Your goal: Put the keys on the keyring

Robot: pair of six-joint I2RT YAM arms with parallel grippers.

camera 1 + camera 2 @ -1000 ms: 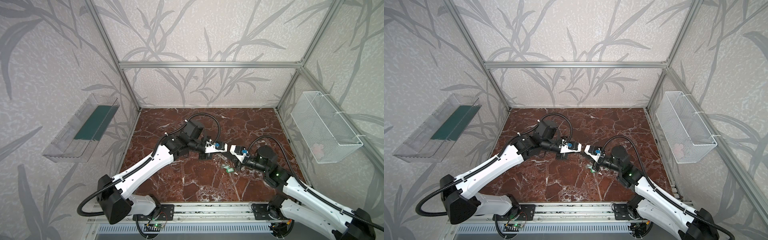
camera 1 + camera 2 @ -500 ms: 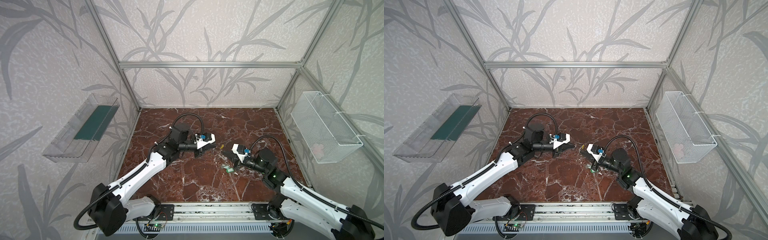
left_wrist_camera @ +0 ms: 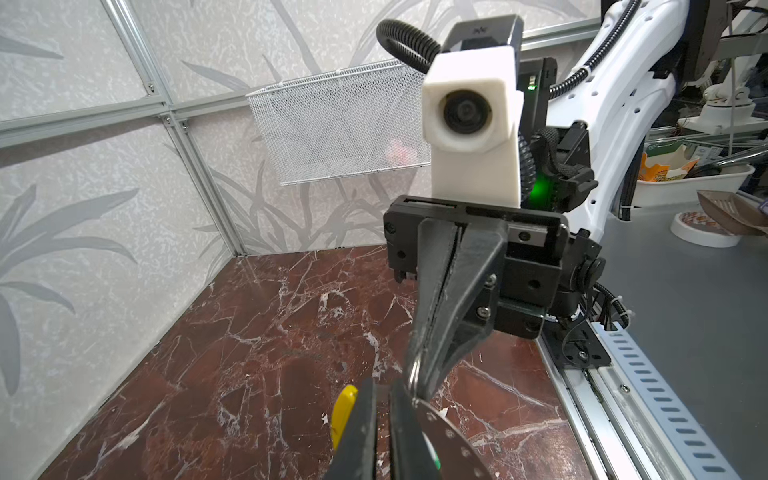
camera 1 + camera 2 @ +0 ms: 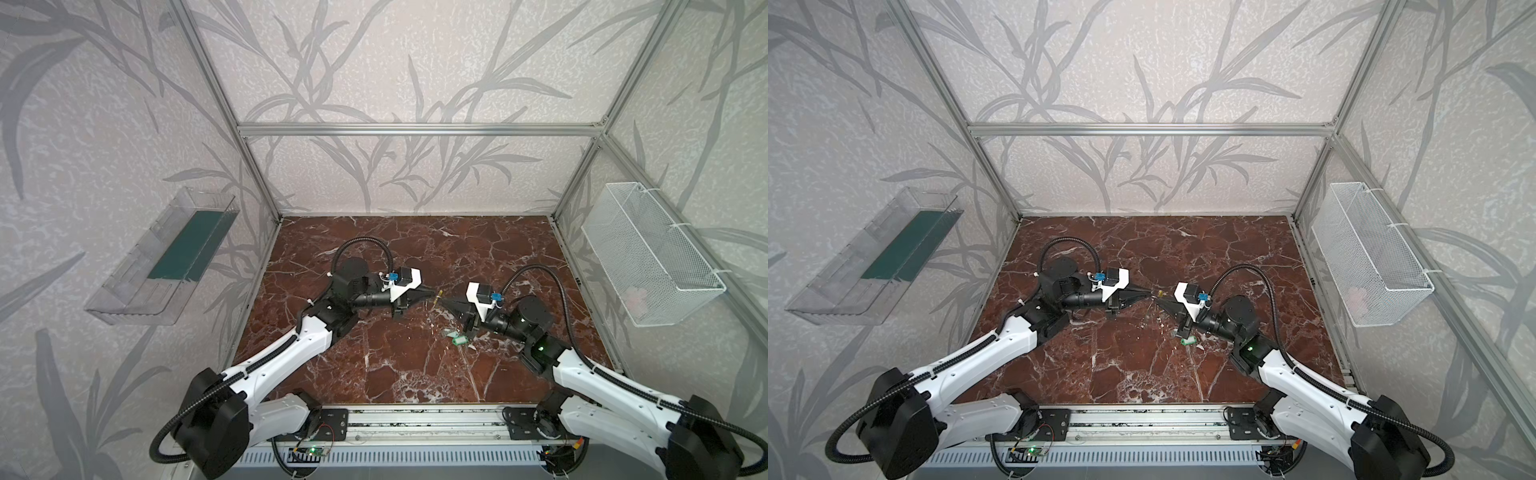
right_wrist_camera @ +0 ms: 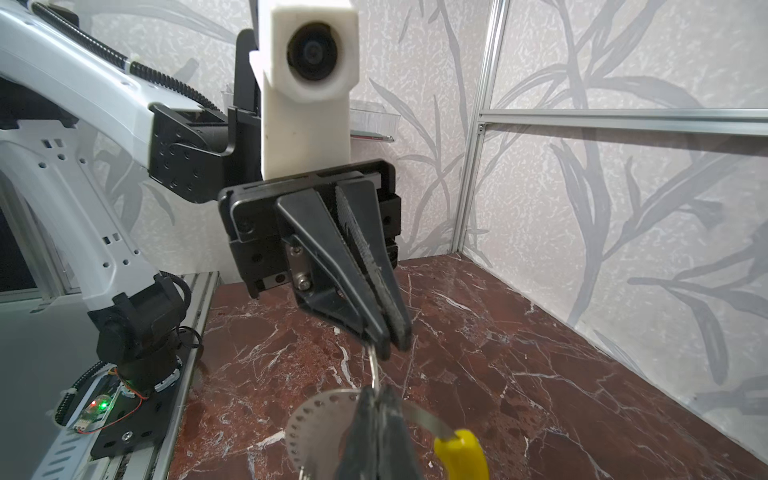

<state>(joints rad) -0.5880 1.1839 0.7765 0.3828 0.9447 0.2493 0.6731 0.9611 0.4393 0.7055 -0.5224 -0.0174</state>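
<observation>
Left gripper (image 5: 388, 348) and right gripper (image 3: 424, 387), tip to tip, both clamp the keyring (image 5: 318, 415). The keys (image 4: 457, 340) lie unthreaded beneath the right one. Next, I'd say: free one gripper, fetch a key.

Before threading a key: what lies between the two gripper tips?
The keyring, yellow segment to one side, bridges the left gripper and right gripper; both wrist views show it.

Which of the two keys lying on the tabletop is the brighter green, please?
The green key, the one nearer the front rail; the pale key just behind it looks whitish-grey by comparison.
</observation>
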